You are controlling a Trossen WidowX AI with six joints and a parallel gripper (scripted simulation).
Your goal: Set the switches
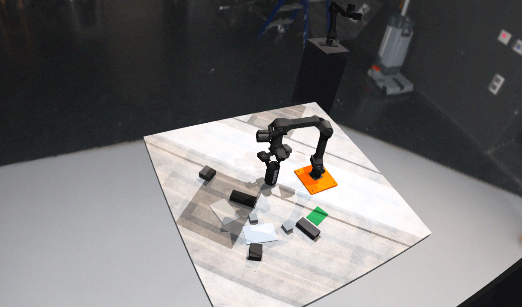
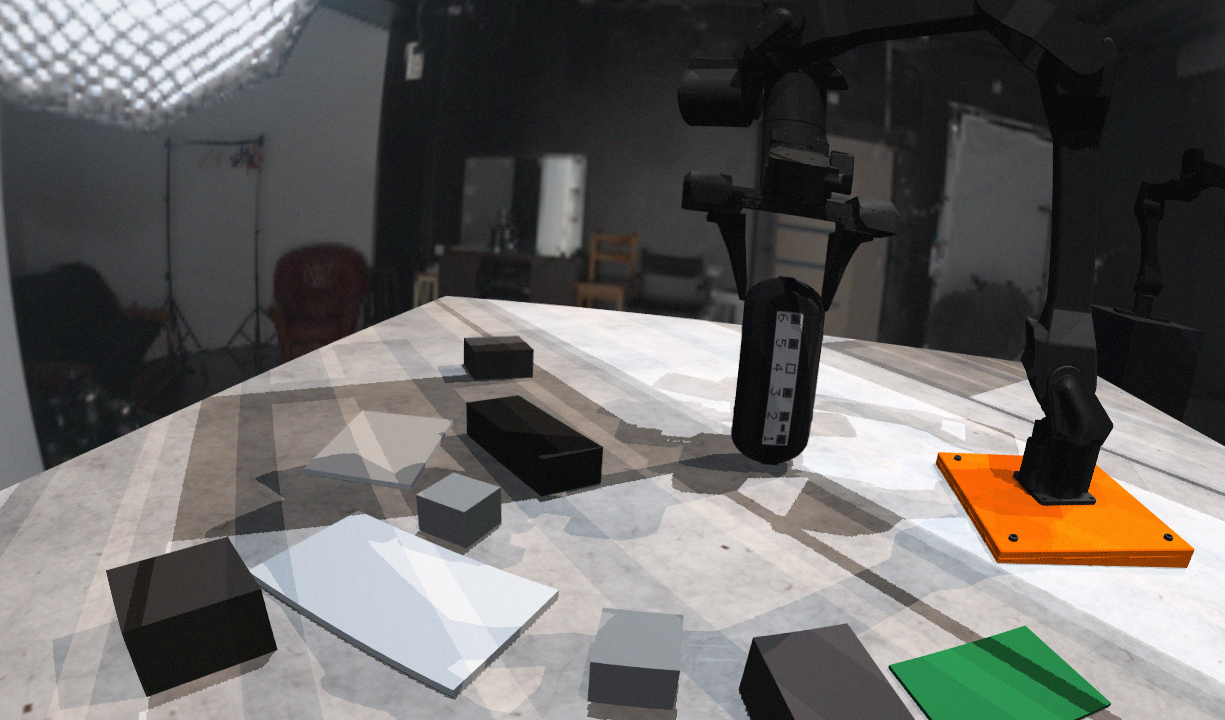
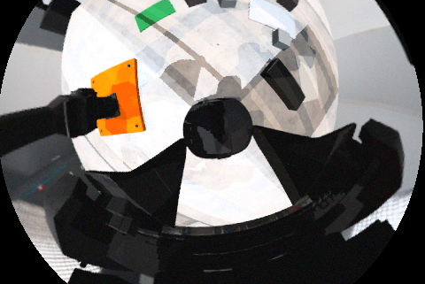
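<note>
The dark grey controller unit [image 1: 269, 175] [image 2: 748, 394] [image 3: 218, 140] stands on end, slightly tilted, between the fingers of my gripper [image 1: 272, 163] [image 2: 786, 297] [image 3: 219, 135]. The gripper is shut on the unit's upper end and points down. The lower end hangs low over the bench; any gap is hard to judge. The underside label [image 2: 782, 380] faces the exterior view, with 6 at the top and 1 at the bottom. Squares 1, 2, 3, 5 and 6 look filled; square 4 is empty. The rocker switches are hidden in all views.
A long black block [image 1: 242, 198] [image 2: 531, 445] [image 3: 283, 84] lies near the unit. Other dark blocks, grey cubes, pale plates and a green plate [image 1: 317, 215] [image 2: 999, 673] [image 3: 156, 14] lie around the bench. The arm stands on an orange base plate [image 1: 308, 186] [image 2: 1081, 532] [image 3: 133, 76].
</note>
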